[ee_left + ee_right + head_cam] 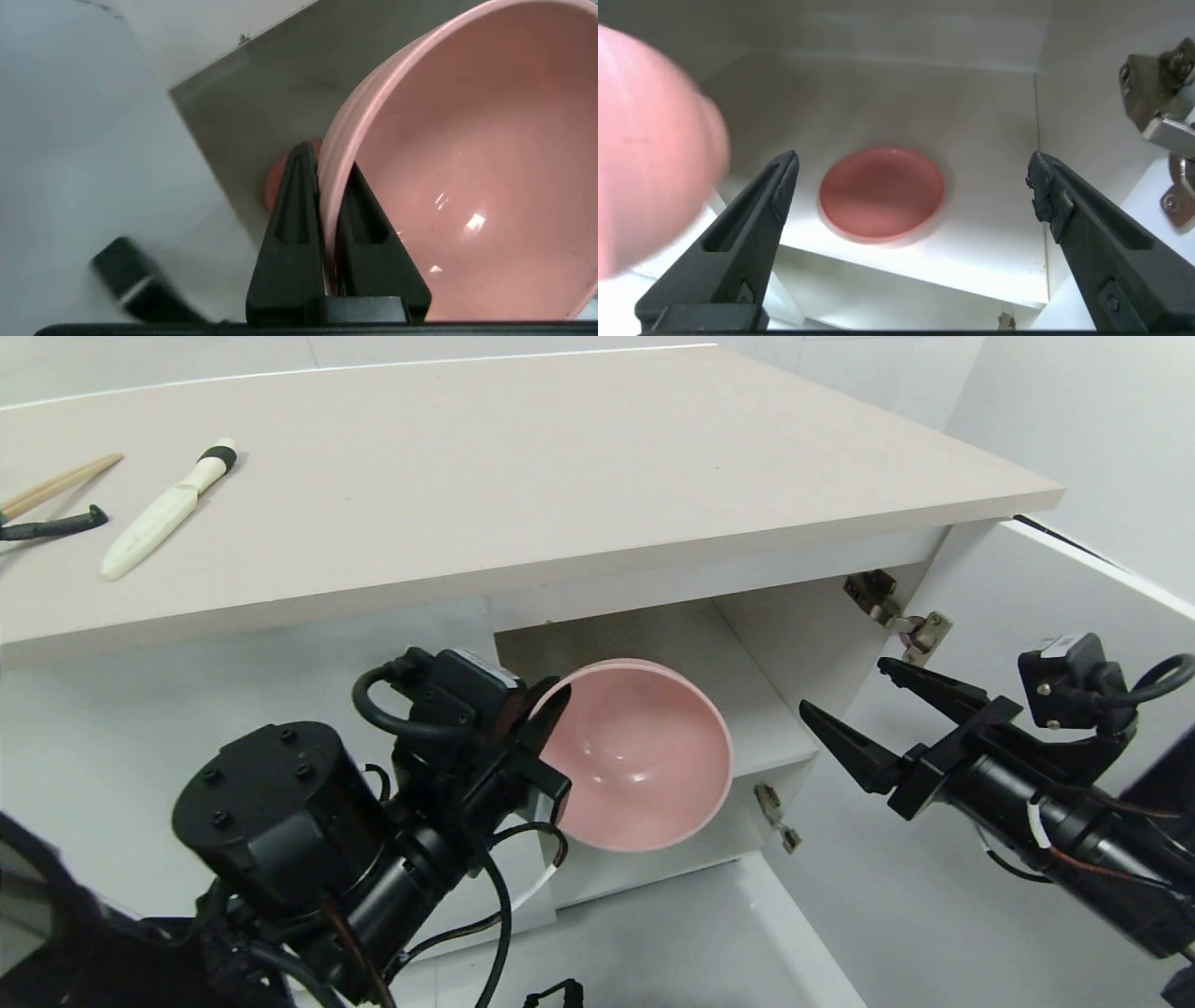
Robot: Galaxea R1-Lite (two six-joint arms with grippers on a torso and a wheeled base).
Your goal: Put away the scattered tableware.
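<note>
The left gripper (549, 733) is pinching the rim of the tilted pink bowl (644, 756), holding it just in front of the cabinet shelf (767, 747) where a pink plate (882, 191) is lying straight ahead, while the right gripper (843, 684) is hanging wide open alongside.

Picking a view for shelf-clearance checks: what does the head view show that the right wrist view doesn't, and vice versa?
Head view adds: the countertop with a white knife and chopsticks, and the left hand shut on the rim of the pink bowl. Right wrist view adds: a pink plate lying on the cabinet shelf. Shared: the pink bowl, the open right hand, the door hinge.
</note>
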